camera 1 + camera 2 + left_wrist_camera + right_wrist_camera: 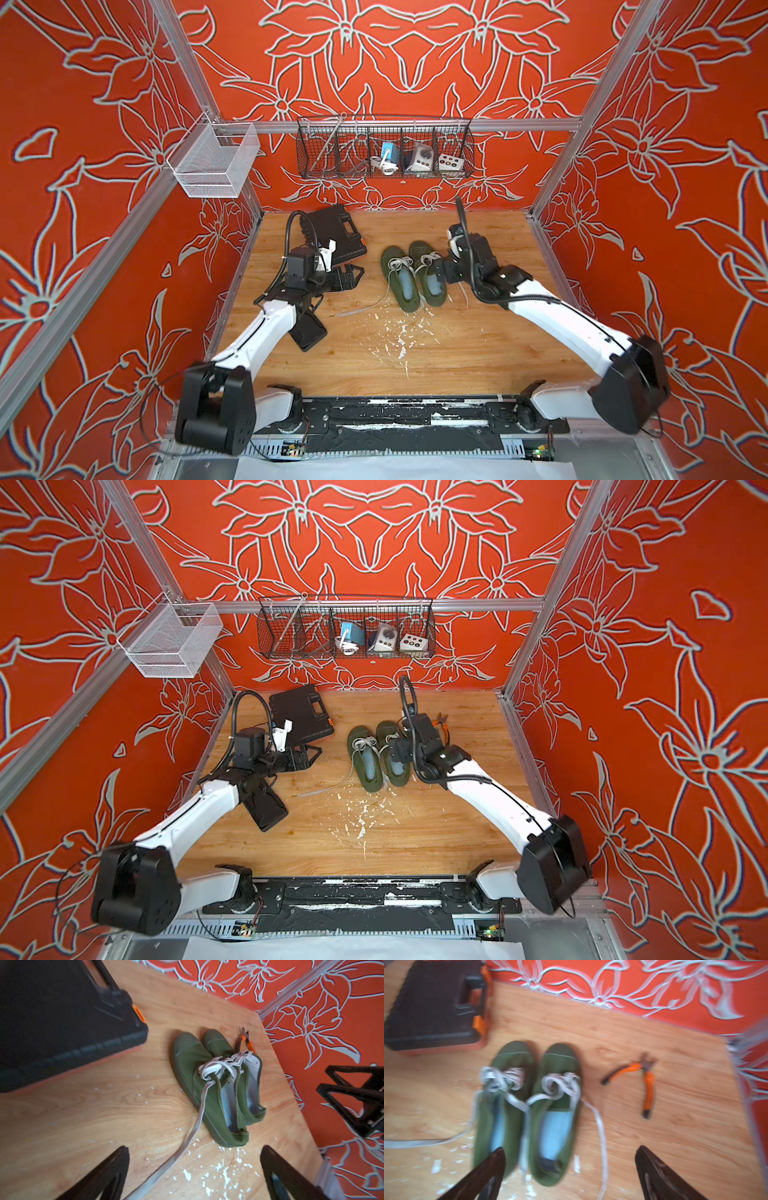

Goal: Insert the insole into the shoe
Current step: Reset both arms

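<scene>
Two green shoes stand side by side mid-table in both top views, one (397, 270) on the left and the other (426, 259) next to it. Each has a pale blue insole lying inside, seen in the right wrist view as one insole (497, 1132) and its neighbour (556, 1132). My left gripper (355, 276) hovers left of the shoes, open and holding nothing, with its tips (195, 1149) apart over a loose lace. My right gripper (445, 272) is open at the right shoe's side, and nothing sits between its fingers (571, 1148).
A black tool case (332, 232) lies at the back left. Orange-handled pliers (639, 1076) lie right of the shoes. A long lace (361, 307) trails over the wood toward the left arm. A wire basket (384, 149) and a white mesh basket (212, 162) hang on the frame.
</scene>
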Motion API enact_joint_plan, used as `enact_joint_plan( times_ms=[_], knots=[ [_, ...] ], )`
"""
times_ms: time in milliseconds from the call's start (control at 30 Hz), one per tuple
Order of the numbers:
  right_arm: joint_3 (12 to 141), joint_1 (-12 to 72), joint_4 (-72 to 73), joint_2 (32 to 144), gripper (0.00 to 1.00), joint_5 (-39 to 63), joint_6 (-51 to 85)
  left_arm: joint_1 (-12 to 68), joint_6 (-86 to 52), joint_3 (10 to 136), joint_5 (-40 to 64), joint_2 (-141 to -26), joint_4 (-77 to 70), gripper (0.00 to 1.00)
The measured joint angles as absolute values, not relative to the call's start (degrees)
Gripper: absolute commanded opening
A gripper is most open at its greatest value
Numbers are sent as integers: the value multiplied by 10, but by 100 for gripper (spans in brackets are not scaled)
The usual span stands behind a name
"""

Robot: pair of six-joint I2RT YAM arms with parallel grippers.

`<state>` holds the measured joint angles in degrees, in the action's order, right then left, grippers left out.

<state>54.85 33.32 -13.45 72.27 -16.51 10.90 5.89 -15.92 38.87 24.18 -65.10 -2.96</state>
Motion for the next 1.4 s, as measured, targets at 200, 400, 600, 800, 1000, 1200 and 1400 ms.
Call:
enact_joint_plan(
  times_ms=[200,400,600,800,1000,1200,1400],
  knots=[
    [344,270,32,613,99,-290,44,59,-52,174,83,-470,-262,98],
    [259,172,121,599,99,-364,59,57,13,92,-36,-478,-344,98],
    [244,132,176,657,99,-388,76,56,18,62,-83,-555,-449,98],
    [206,100,266,694,98,-387,75,55,-3,56,-105,-684,-528,98],
    [171,75,333,696,98,-351,67,53,-14,61,-142,-764,-625,98],
    [150,74,428,733,98,-299,45,52,-14,56,-143,-808,-675,98],
    [175,74,417,776,98,-260,29,52,-14,56,-143,-807,-687,98]
  ],
)
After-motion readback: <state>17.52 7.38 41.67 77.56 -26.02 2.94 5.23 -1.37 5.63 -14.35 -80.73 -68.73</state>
